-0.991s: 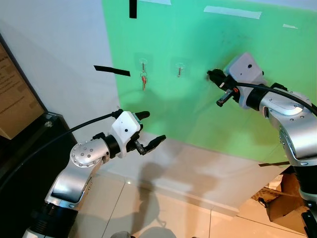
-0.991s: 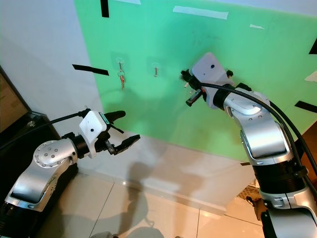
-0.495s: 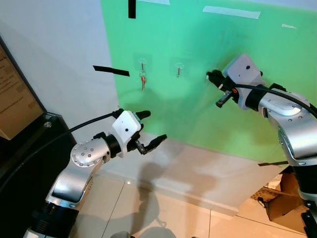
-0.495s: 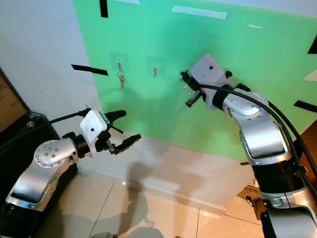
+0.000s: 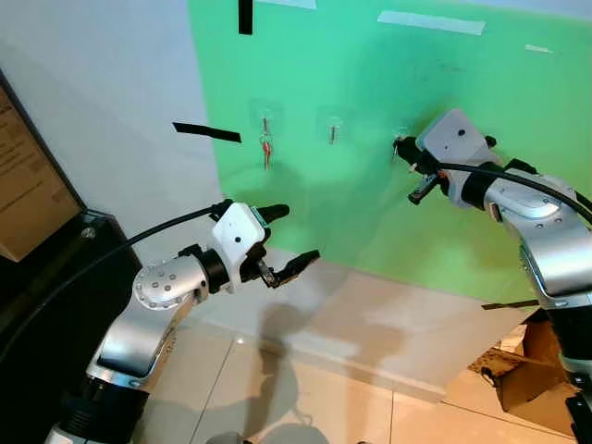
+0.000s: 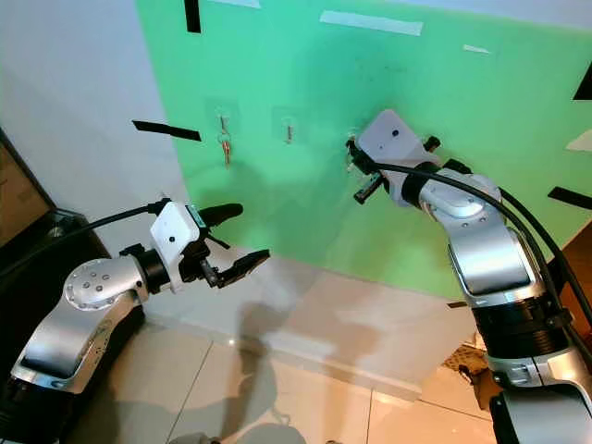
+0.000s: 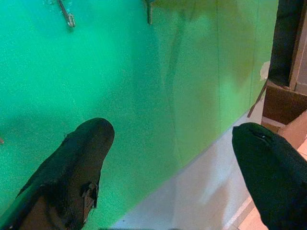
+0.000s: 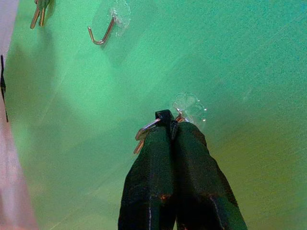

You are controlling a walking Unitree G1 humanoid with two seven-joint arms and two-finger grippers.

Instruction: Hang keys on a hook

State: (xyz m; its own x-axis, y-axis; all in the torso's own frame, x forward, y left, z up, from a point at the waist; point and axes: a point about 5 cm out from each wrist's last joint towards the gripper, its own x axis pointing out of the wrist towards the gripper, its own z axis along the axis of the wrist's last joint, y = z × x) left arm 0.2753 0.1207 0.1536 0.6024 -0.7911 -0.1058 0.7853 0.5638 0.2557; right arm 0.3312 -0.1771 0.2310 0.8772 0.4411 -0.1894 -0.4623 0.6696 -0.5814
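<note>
Three clear stick-on hooks sit in a row on the green wall panel. The left hook carries a set of keys; the middle hook is bare. My right gripper is raised to the right hook, its fingers shut on a small bunch of keys. The bunch's top touches the hook's base; whether the ring is over the hook is hidden. Lower left, away from the wall, my left gripper is open and holds nothing.
Black tape strips and white tape are stuck to the wall. A dark cabinet with a cardboard box on it stands at the left. More cardboard lies on the tiled floor at the lower right.
My right gripper has shifted slightly right with the keys, up to the right hook. The left gripper has drifted a little to the right, still open.
</note>
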